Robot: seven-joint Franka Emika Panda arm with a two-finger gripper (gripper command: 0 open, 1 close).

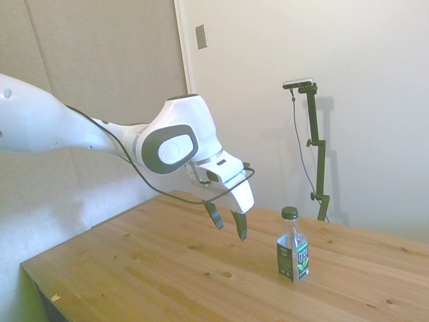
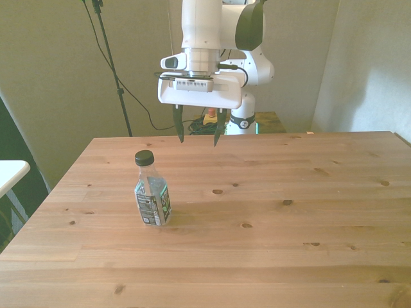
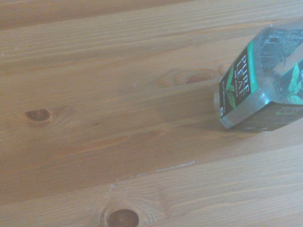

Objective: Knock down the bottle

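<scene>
1. The gripper [image 2: 198, 135] hangs above the table [image 2: 308, 212], fingers spread wide and holding nothing.
2. The bottle [image 2: 151, 190] stands upright on the table, near the gripper, toward the front view's left, apart from the fingers.

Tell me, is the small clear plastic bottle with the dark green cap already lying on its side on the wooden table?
No, the small clear plastic bottle stands upright on the wooden table, its dark green cap on top.
</scene>
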